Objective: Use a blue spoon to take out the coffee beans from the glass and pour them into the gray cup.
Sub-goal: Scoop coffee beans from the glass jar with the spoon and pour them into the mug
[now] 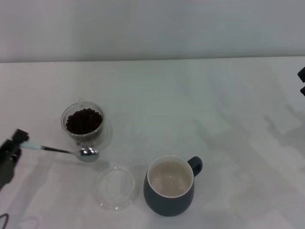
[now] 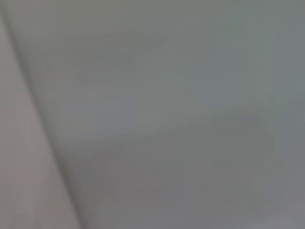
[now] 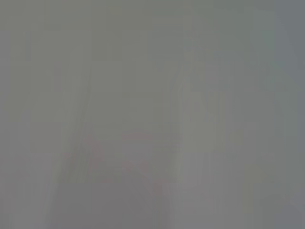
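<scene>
Now, white table (image 1: 190, 95), pale wall behind; no writing legible. My left gripper (image 1: 16, 143) at left edge, clenched on blue spoon (image 1: 62, 151); bowl just beside glass (image 1: 83, 125) of coffee beans (image 1: 84, 120). Gray cup (image 1: 170, 186) near clear dish (image 1: 115, 187). Right gripper (image 1: 301, 81) parked far right, open.

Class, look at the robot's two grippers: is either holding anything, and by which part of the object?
The left gripper holds the blue spoon by the end of its pale blue handle, bowl pointing toward the glass. The right gripper at the table's far edge holds nothing visible.
</scene>
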### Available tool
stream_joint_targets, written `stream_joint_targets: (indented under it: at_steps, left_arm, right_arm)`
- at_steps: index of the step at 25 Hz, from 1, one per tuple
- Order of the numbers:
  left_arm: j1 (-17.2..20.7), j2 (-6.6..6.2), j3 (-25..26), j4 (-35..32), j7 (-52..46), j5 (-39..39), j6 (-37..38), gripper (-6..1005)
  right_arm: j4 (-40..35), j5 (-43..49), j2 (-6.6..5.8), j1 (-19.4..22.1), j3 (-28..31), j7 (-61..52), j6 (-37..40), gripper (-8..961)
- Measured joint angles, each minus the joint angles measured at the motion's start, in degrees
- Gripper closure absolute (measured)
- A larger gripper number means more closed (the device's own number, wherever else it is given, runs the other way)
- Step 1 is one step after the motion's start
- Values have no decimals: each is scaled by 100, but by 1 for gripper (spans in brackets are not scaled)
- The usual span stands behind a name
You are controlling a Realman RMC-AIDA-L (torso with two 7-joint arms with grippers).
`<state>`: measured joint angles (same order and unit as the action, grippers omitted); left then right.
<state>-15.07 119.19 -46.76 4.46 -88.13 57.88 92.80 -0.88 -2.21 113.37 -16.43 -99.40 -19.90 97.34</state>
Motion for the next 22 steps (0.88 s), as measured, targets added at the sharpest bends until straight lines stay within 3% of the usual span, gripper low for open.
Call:
stream_joint_targets:
  at_steps: [10,19,20,21,22]
  left_arm:
    - [281,-82,0,-1196,-493,-244,147,873]
    - [106,-481,-52,-1605,-729,-221,-112,873]
    - [106,-481,-52,-1605,-729,-221,-112,873]
    - [60,-554,-53,-1651,-782,-186,-198,873]
    - [-68,-719,-57,-1706,-919,-93,-391,873]
  right_arm:
    - [-32,-64,44,-9,0,124,35,174]
    - [-111,-51,125,0,0,160,45,174]
    - [-129,-44,130,1,-1,160,47,174]
    - [-146,-33,133,3,-4,161,51,174]
    - [-158,-21,135,5,-10,161,56,174]
